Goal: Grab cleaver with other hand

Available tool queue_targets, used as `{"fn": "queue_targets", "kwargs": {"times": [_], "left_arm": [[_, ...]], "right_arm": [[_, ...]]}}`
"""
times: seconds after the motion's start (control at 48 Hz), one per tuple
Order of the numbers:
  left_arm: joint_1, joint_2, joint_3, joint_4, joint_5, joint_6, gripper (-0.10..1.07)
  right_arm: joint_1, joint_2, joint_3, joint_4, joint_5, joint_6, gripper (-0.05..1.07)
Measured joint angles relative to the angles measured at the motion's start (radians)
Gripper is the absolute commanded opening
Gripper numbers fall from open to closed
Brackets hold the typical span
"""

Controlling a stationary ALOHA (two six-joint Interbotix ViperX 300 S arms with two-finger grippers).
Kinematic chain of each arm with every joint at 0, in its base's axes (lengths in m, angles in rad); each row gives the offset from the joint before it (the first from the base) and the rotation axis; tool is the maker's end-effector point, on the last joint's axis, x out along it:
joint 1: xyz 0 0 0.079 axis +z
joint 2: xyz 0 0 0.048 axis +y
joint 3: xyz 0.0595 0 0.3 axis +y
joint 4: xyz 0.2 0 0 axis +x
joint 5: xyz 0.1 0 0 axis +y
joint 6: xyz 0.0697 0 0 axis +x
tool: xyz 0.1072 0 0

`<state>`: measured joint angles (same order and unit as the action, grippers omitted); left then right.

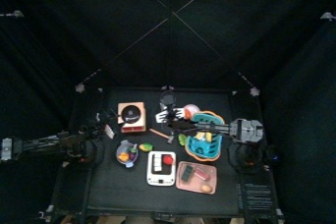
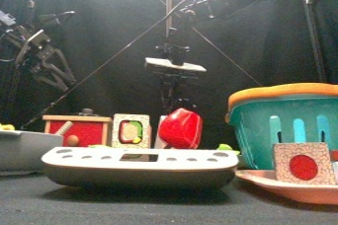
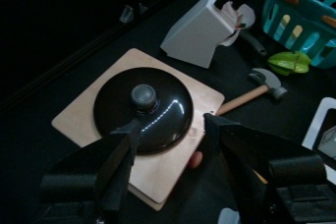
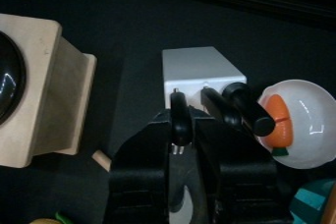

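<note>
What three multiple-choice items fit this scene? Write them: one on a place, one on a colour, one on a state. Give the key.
1. Where does the hammer lie?
A. In a basket
B. On the table beside the wooden board
C. On top of the black lid

2. What colour is the knife block?
A. White
B. Red
C. Teal

3. How is the left hand?
A. Open above the black lid
B. Shut on the hammer
C. Shut on the lid's knob

Key:
1 B: the left wrist view shows it flat on the table, by the board's edge.
2 A: its sides show plain white.
3 A: its jaws stand wide apart, with the lid between and below them.
</note>
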<state>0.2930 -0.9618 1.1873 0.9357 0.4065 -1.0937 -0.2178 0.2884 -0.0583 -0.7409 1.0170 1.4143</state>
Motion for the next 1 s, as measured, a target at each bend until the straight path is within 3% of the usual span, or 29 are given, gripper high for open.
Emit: {"fn": "queue_targets", "kwargs": {"times": [1.0], "left_arm": [[0.0,0.002,0.0,0.0,0.0,0.0,0.9]], "right_arm": [[0.098,-0.021,-0.066,-0.075,0.129,-0.052,0.49]]}}
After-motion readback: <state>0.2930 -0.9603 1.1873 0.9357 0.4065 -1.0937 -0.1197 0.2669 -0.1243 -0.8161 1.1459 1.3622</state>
